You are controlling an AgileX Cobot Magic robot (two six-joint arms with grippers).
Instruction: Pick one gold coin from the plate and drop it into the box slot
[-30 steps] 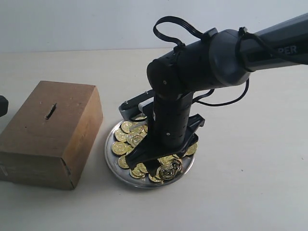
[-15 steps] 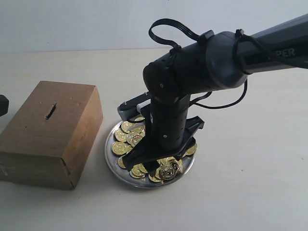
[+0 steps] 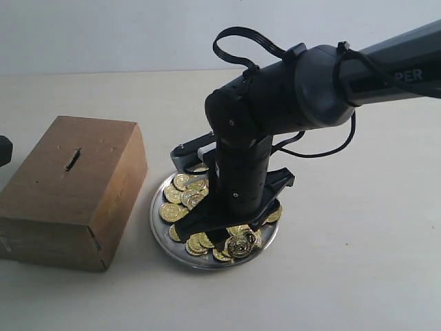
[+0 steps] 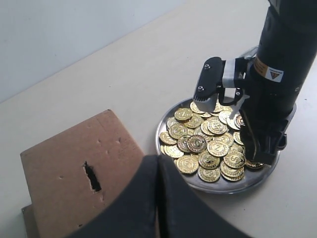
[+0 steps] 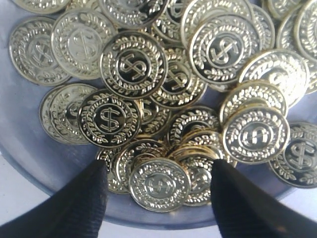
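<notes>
The silver plate [image 3: 160, 219] holds a heap of gold coins [image 3: 180, 198], beside the brown box [image 3: 72, 189] with its dark slot [image 3: 72, 159]. My right gripper [image 3: 224, 238] is lowered into the plate's near side, open, its fingertips straddling one coin [image 5: 159, 184] at the rim without touching it. The left wrist view shows the plate [image 4: 174, 168], the coins [image 4: 208, 144], the box [image 4: 69, 173] and the slot [image 4: 91, 177]. My left gripper [image 4: 157, 163] is shut and holds nothing, hovering to the left of the box.
The pale tabletop [image 3: 344, 262] spreads around the box and plate. A dark part of the left arm [image 3: 4, 150] peeks in at the left edge. The right arm [image 3: 386, 62] reaches in from the upper right, over the plate.
The right arm has shifted slightly left and settled lower over the plate within the last second. It has barely moved in the last half second. Box and coins are unchanged.
</notes>
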